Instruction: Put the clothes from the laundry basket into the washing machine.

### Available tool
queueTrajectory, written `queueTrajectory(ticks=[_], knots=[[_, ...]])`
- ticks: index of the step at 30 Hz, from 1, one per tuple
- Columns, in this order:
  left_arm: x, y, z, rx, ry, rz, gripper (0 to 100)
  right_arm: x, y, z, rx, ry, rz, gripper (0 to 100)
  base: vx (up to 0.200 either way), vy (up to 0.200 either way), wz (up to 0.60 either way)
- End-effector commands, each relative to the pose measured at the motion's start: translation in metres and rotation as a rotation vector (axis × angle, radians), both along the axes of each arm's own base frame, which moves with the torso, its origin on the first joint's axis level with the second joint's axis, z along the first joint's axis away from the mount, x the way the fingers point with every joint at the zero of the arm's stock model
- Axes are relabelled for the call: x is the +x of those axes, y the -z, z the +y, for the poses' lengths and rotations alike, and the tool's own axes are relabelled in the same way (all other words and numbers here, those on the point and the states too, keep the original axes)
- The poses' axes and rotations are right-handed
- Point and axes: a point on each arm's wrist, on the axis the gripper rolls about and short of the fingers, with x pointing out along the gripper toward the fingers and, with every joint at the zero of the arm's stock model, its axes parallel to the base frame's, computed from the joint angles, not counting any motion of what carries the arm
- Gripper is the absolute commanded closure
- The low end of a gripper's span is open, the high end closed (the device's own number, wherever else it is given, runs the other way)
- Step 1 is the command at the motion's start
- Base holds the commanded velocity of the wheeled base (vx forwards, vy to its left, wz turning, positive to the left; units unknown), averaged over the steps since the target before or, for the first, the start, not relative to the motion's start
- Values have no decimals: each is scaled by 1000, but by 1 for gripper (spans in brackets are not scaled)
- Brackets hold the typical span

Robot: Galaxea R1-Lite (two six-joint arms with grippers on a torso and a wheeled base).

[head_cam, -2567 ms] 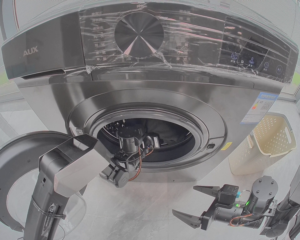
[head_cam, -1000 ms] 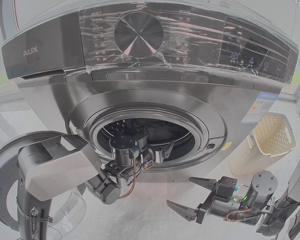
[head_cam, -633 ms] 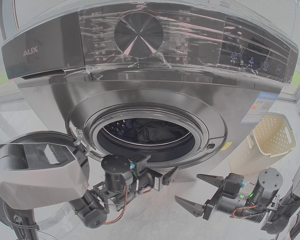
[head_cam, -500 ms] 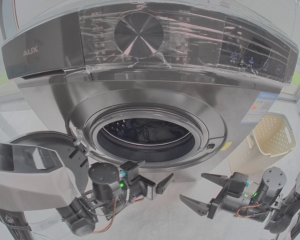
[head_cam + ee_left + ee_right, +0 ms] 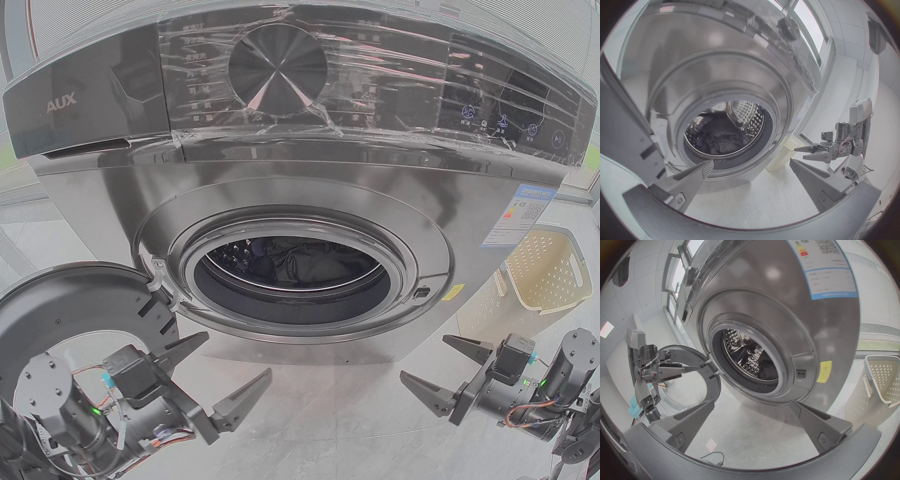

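Head view: loading step seemingly done, both grippers empty.
Left gripper (image 5: 236,354) and right gripper (image 5: 424,356) hang wide open, holding nothing; dark clothes (image 5: 300,262) lie inside the washing machine (image 5: 312,181), above and between them. Laundry basket (image 5: 547,272) beyond the right gripper looks empty, though partly hidden; next move likely calls for checking it.

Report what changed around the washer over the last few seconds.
The left gripper pulled back out of the washing machine drum and swung up to the left. It now sits open and empty in front of the open door. The right gripper drifted a little to the right, open throughout. The dark clothes in the drum, the door and the laundry basket stayed put.
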Motion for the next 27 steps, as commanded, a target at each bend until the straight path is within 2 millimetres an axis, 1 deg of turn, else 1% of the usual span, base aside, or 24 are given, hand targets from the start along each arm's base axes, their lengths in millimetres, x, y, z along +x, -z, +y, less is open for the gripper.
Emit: queueTrajectory(ticks=[1,3,7,9,10,11,16,17,18,19,21,23,27], knots=[[-31,-22,34,-57,-25,-71,0,-9,-17,-23,46,77,-60,0,-200,0,0],[-42,-26,47,-49,-42,-78,0,-12,-23,-31,58,106,-78,0,-200,0,0],[-45,-28,59,-47,-91,-89,0,-14,-23,-38,37,135,-67,0,-200,0,0],[-51,-30,72,-31,-139,-107,0,-22,-20,-48,-3,161,-11,0,-200,0,0],[-51,-30,72,-31,-139,-107,0,-22,-20,-48,-3,161,-11,0,-200,0,0],[-60,-30,83,-24,-166,-122,0,-31,-19,-58,-29,177,20,0,-200,0,0],[-82,-24,107,0,-236,-114,0,-53,-18,-78,-49,243,48,0,-200,0,0],[-83,-24,108,0,-239,-114,0,-54,-18,-79,-50,249,49,0,-200,0,0],[-91,-22,115,5,-265,-111,0,-62,-16,-90,-64,336,64,0,-200,0,0],[-96,-21,119,5,-281,-112,0,-68,-14,-96,-67,371,67,0,-200,0,0],[-105,-23,126,2,-319,-118,0,-82,-14,-105,-59,413,46,0,-200,0,0],[-114,-20,132,5,-351,-120,0,-93,-14,-113,-53,463,2,0,-200,0,0],[-129,-12,138,24,-373,-155,0,-108,-18,-120,-33,519,-111,0,-200,0,0]])
